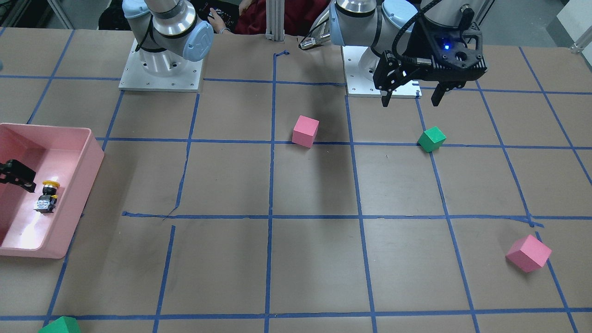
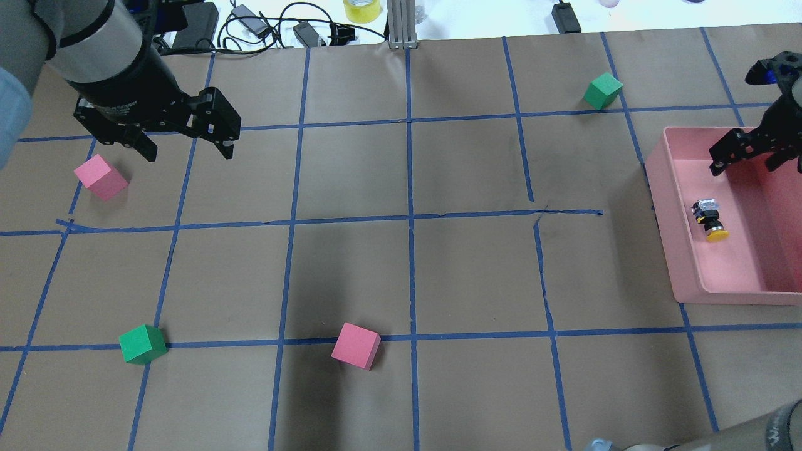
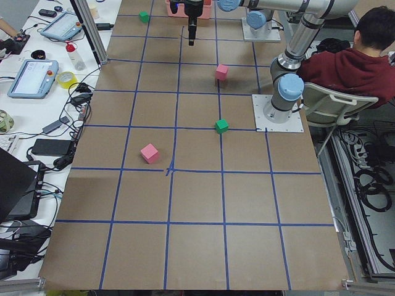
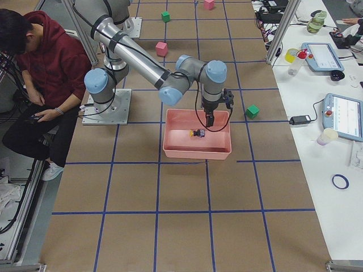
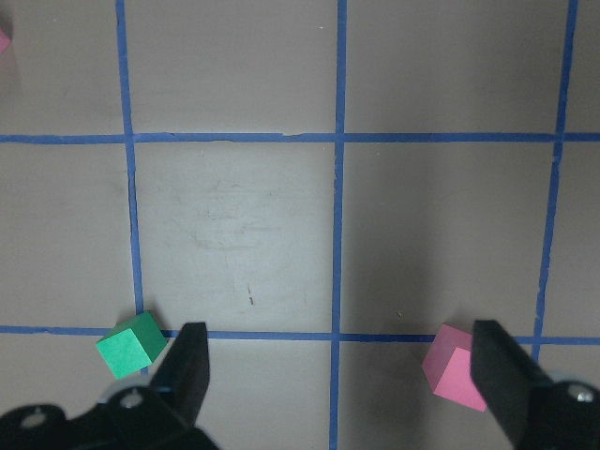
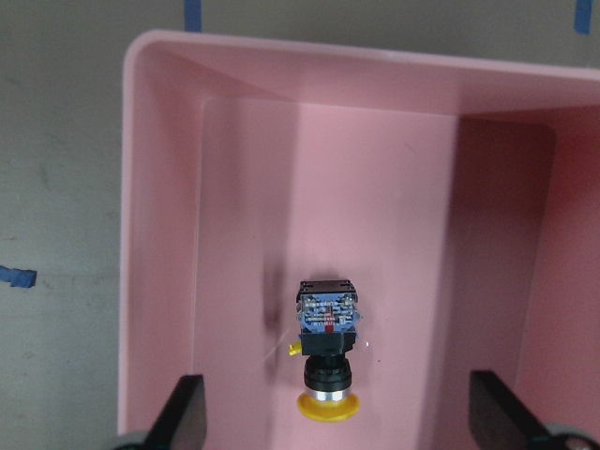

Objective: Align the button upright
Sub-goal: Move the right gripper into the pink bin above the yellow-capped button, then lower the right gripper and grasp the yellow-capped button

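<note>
The button point(image 6: 326, 352) lies on its side on the floor of a pink bin point(image 6: 159, 281), yellow cap toward the bottom of the right wrist view, grey contact block away from it. It also shows in the front view point(image 1: 47, 196) and the overhead view point(image 2: 709, 219). My right gripper point(image 6: 337, 422) is open and empty above the bin, its fingers to either side of the button and not touching it. It also shows in the overhead view point(image 2: 745, 164). My left gripper point(image 2: 190, 153) is open and empty, high above the table far from the bin.
The pink bin point(image 2: 667, 207) stands at the table's right end. Cubes lie scattered: pink point(image 2: 101, 177), green point(image 2: 143, 344), pink point(image 2: 356, 346), green point(image 2: 603, 90). Cables and a tape roll point(image 2: 361, 9) lie beyond the far edge.
</note>
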`<state>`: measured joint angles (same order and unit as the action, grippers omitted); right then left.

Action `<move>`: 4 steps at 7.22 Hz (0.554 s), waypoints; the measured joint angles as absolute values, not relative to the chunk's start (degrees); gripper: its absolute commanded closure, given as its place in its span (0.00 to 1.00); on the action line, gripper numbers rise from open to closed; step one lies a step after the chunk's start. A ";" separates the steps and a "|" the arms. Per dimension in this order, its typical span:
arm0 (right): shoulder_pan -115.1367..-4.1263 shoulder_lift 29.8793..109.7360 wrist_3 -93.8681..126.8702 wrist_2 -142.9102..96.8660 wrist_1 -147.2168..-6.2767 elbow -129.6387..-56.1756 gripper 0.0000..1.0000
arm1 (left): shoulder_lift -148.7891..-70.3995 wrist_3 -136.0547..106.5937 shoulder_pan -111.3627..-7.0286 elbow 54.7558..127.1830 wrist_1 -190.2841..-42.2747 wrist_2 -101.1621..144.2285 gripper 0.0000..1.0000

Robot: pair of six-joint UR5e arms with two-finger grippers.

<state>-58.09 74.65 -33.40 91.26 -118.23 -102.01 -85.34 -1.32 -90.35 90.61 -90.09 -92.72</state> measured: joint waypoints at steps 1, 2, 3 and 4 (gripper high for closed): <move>-57.70 73.77 -33.52 91.19 -119.39 -103.35 0.00 | -85.34 -1.32 -90.35 90.62 -90.09 -92.72 0.00; -57.19 72.52 -33.82 91.16 -119.78 -103.88 0.00 | -85.34 -1.32 -90.35 90.61 -90.09 -92.72 0.00; -56.50 71.05 -34.60 91.13 -119.91 -104.06 0.00 | -85.34 -1.32 -90.35 90.62 -90.09 -92.72 0.00; -55.94 69.75 -35.37 91.09 -119.95 -104.14 0.00 | -85.34 -1.32 -90.35 90.62 -90.09 -92.73 0.00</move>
<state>-55.94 69.75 -35.37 91.09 -119.95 -104.14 -85.34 -1.32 -90.35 90.62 -90.09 -92.73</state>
